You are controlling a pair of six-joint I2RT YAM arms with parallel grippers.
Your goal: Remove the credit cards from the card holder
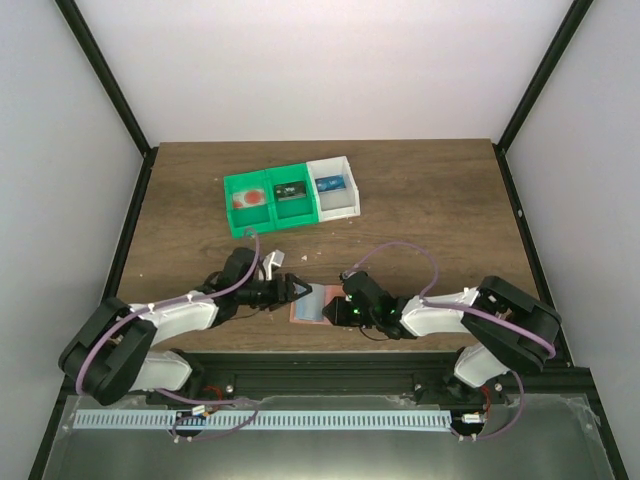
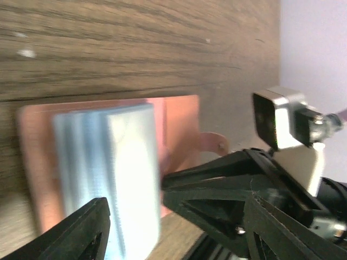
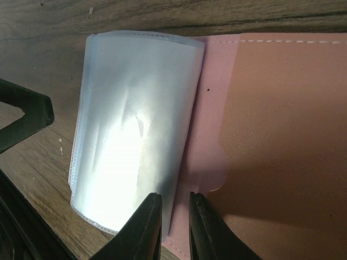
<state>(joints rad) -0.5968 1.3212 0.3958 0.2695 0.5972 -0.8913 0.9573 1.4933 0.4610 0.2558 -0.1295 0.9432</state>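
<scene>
The card holder [image 1: 312, 303] lies open on the table, salmon pink with a stack of pale blue sleeves [image 3: 135, 124] on its inner face. My right gripper [image 1: 341, 299] reaches in from the right; its jaws stand close together [image 3: 174, 203] on the sleeve stack's spine edge and the pink face. My left gripper [image 1: 300, 288] is open at the holder's left side, with the blurred sleeves [image 2: 108, 173] between its fingers [image 2: 134, 206]. A blue credit card [image 1: 331, 184] lies in the white bin and a dark one [image 1: 291, 191] in the green bin.
The green bin [image 1: 268, 225] and the white bin [image 1: 340, 205] stand side by side at the back of the table. The green bin's left compartment holds a reddish card [image 1: 248, 199]. The right arm's wrist camera [image 2: 282, 122] is close beside my left gripper.
</scene>
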